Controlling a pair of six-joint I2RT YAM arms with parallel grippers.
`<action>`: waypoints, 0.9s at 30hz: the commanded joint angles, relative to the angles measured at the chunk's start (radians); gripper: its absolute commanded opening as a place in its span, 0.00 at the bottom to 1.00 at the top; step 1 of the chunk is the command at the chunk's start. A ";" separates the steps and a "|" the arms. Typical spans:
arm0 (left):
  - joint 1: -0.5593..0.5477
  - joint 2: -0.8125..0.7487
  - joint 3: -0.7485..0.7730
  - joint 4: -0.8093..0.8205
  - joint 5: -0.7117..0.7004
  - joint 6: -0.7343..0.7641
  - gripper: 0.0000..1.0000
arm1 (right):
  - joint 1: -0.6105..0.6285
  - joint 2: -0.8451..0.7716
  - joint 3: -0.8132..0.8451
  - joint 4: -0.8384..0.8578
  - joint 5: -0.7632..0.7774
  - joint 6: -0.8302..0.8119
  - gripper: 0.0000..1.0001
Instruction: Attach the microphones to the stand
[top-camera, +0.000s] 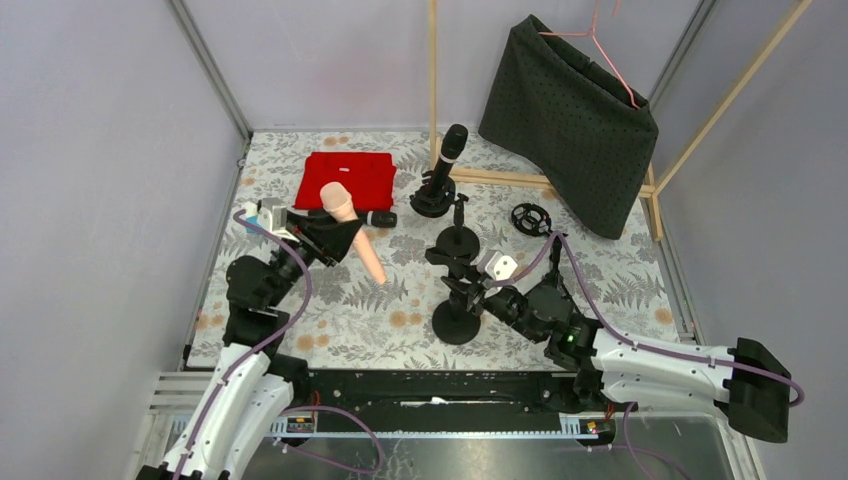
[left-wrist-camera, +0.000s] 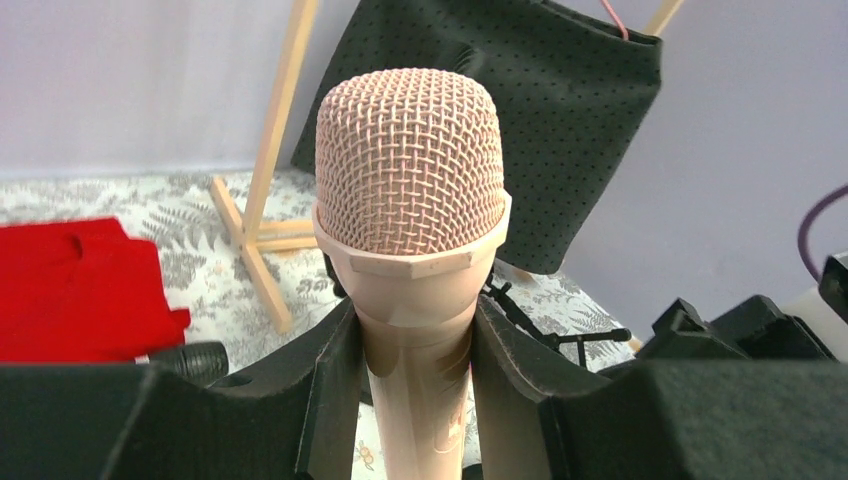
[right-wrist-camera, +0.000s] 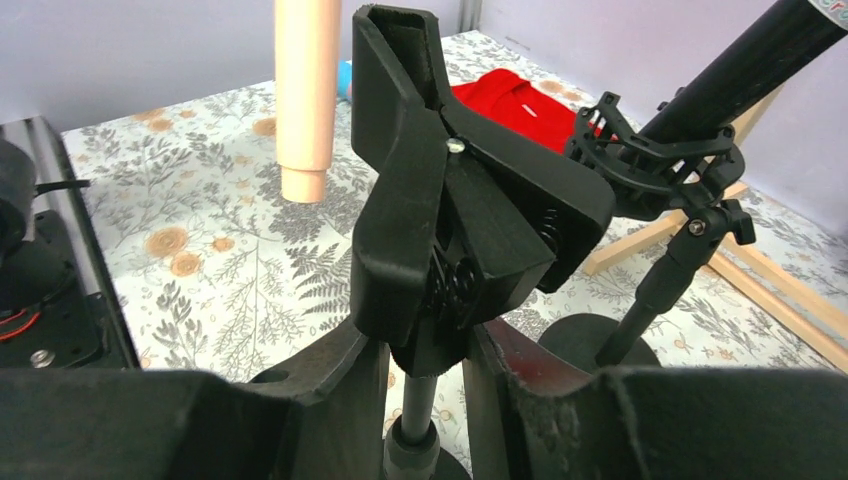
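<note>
Peach-pink plastic with a mesh head, the peach microphone (left-wrist-camera: 410, 200) is clenched by the left gripper (top-camera: 345, 228), whose fingers (left-wrist-camera: 325, 390) press its handle just under the head. From above it sits at nine o'clock on the fern-printed table (top-camera: 300, 330), tilted, head toward the back wall and tail hanging free over the print. At eleven o'clock a red cloth (top-camera: 345, 178) lies flat; a loose black microphone (top-camera: 380, 218) rests on the table at its near right corner. At twelve o'clock a mounted black microphone (top-camera: 452, 148) leans in the far stand (top-camera: 432, 200). Just nearer, a middle stand (top-camera: 460, 240) shows its round base. Toward six o'clock the near stand (top-camera: 457, 325) carries a black spring clip (right-wrist-camera: 450, 220), and the right gripper (top-camera: 478, 292) grasps the clip's lower end, fingers (right-wrist-camera: 335, 390) tight on either side. At two o'clock lies a ring mount (top-camera: 530, 218), beside a wooden frame (top-camera: 433, 70) with a dotted dark cloth (top-camera: 570, 120) on a pink hanger (top-camera: 614, 65).
</note>
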 joint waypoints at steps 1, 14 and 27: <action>-0.001 -0.016 0.047 0.129 0.104 0.118 0.00 | 0.023 0.037 0.004 0.156 0.126 -0.051 0.00; -0.001 0.040 0.096 0.137 0.239 0.208 0.00 | 0.023 -0.142 0.003 -0.098 0.111 -0.019 0.70; -0.015 0.141 0.197 0.184 0.465 0.312 0.00 | 0.013 -0.285 0.191 -0.724 -0.015 -0.028 0.82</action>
